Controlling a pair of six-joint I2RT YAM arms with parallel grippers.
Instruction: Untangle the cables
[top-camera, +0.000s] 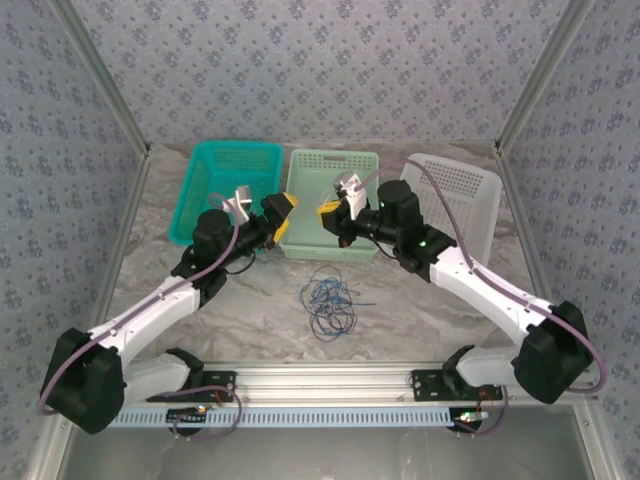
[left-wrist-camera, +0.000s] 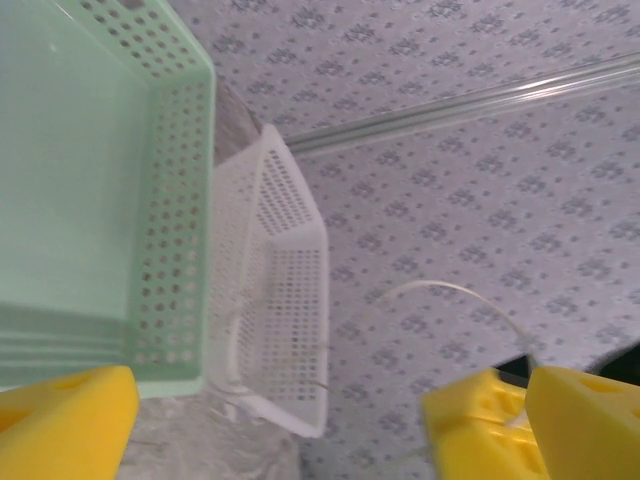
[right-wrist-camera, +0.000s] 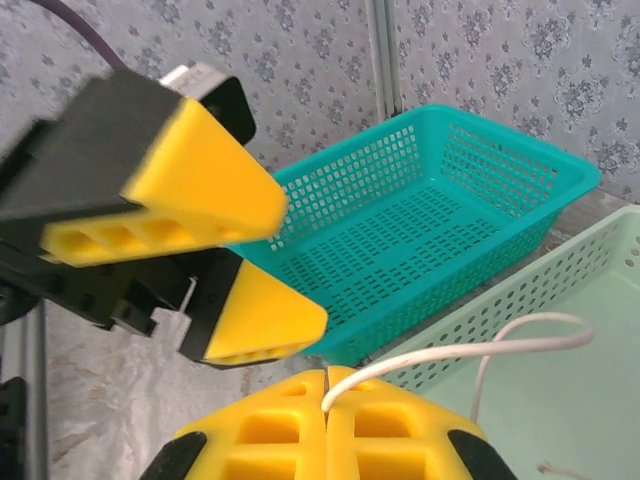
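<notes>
**A:** How many of each thing do you have there?

**B:** Three baskets stand in a row at the far side of the table. The teal basket is on my left, the mint basket is in the middle and the white basket is on my right. I have two grippers. For cables, I count one white cable by itself. There is also one tangle of blue and darker strands looped over each other, and I cannot tell how many strands are in it.

**A:** What are your grippers doing?

**B:** My right gripper is clenched on the white cable. The cable is pinched between my yellow fingertips, and from there it arcs up and out over the mint basket. My left gripper is spread wide with nothing between its fingers. It faces the right gripper closely above the near rim of the mint basket.

**A:** And where is the tangle?

**B:** It lies flat on the table on the near side of the mint basket, between my two arms. It is apart from both grippers and neither one touches it.
</notes>
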